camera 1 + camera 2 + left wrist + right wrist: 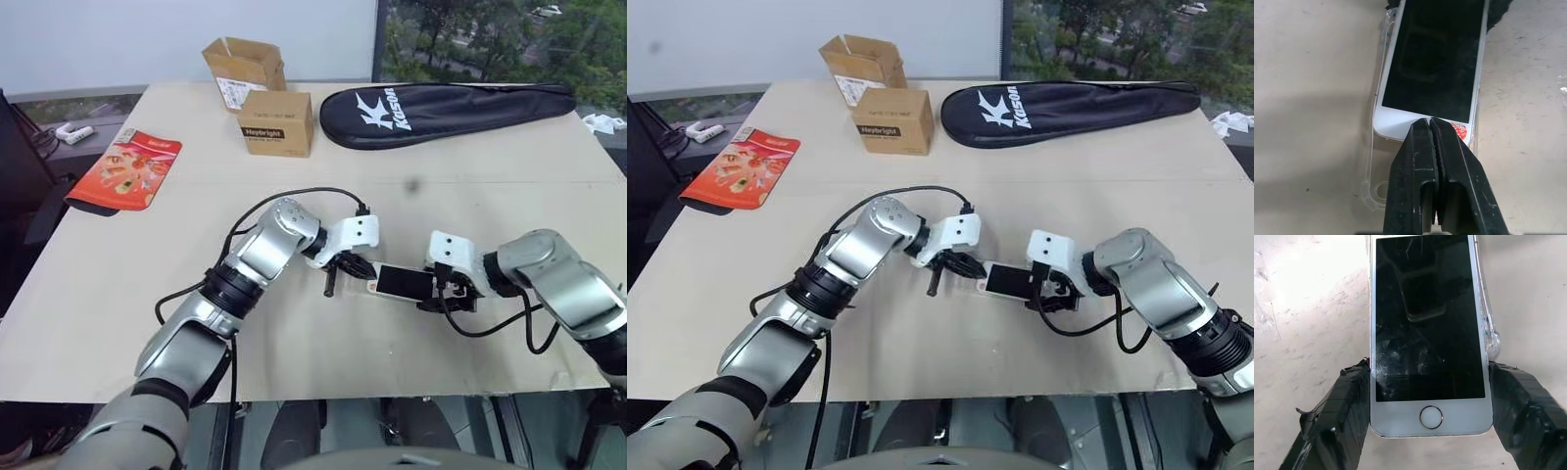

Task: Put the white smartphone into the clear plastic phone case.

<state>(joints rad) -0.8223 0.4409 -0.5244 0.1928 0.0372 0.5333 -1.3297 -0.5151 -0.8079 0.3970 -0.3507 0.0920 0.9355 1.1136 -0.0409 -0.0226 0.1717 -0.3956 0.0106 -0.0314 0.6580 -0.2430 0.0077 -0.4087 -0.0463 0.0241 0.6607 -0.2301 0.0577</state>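
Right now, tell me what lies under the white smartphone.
The clear plastic phone case lies under the white smartphone, its rim jutting out past one end. The case's floor is partly covered by the phone.

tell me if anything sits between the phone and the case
Nothing visible does. The phone lies over the case, its long edges gripped by the right gripper, while the shut left gripper presses on its other end.
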